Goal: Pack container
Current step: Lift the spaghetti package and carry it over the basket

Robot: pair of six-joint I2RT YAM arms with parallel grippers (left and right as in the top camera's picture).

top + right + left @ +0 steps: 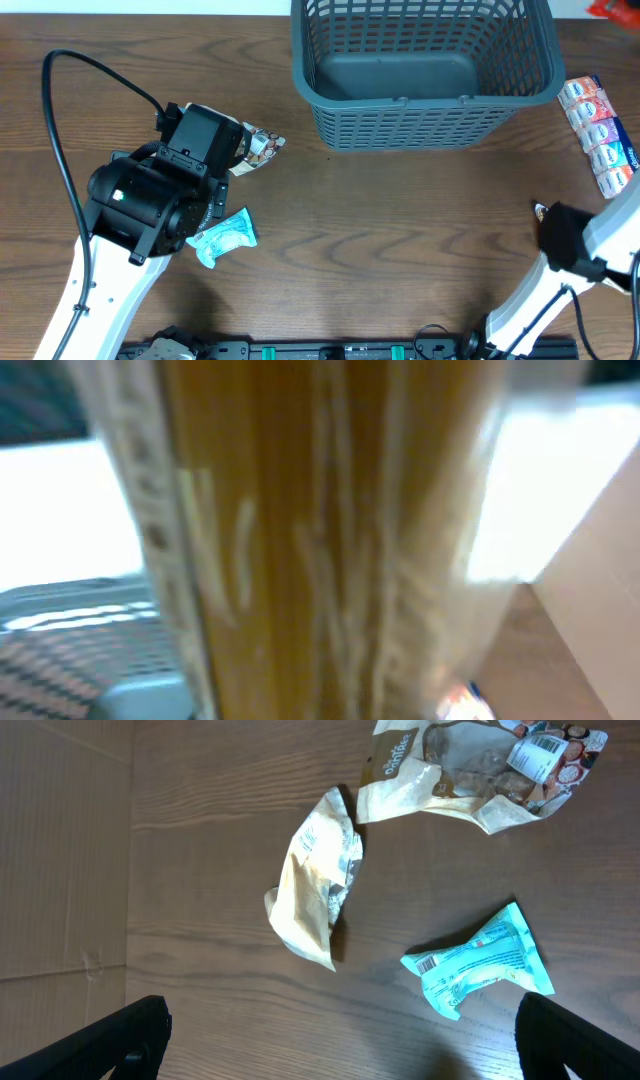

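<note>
**Left pincer wide open over three snack packets**

The left pincer (pixel 340 1015) hangs above the table (pixel 200 820) with its two fingers (pixel 130 1040) spread far apart, and it holds nothing. A teal packet (pixel 478 965) lies just ahead of it, nearer to the right finger. Further ahead is a crumpled cream packet (pixel 315 880). Beyond that one is a brown and white packet (pixel 480 765), which touches its top edge. The basket (pixel 420 120) stands well apart, ahead and to the right of this pincer, and the brown and white packet lies roughly between them. A row of small packets (pixel 598 135) lies just beside the right wall of the basket. The right pincer is nearly closed, and a blurred yellow-brown surface (pixel 320 540) fills its camera view.
</note>
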